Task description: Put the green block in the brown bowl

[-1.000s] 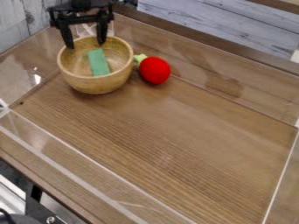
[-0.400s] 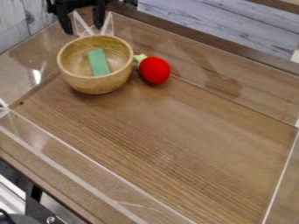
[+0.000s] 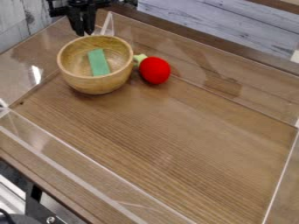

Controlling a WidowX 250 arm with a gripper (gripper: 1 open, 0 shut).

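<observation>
Small light-green rectangular block [image 3: 98, 62] lies flat on the floor of the round light-brown wooden bowl [image 3: 73, 82], long axis running roughly far-to-near, slightly angled. It sits about centre of the bowl's inside, nothing touching it from above.

Bowl stands upright at the far-left of the wood-grain tabletop [image 3: 176, 131], thick rim and grain visible.

Black robot gripper [image 3: 80, 29] hangs just past the bowl's far rim, at the top-left edge of the view, pointing down. Fingers look drawn together into one narrow dark shape, no gap visible between them, and nothing is held: clenched and empty. Fingertips are above rim level, clear of the block. Upper part of the arm is cut off by the top of the view.

Red round ball [image 3: 155, 70] sits on the table just right of the bowl, close to the bowl's outer wall; cannot tell if they actually touch. A small green bit [image 3: 139, 59] shows at the ball's left side, between ball and bowl; too small to say what it is.

Clear plastic walls [image 3: 47, 144] border the table on the left and near sides, with glare on them. Whitish plank backdrop [image 3: 222, 22] runs along the far side.
</observation>
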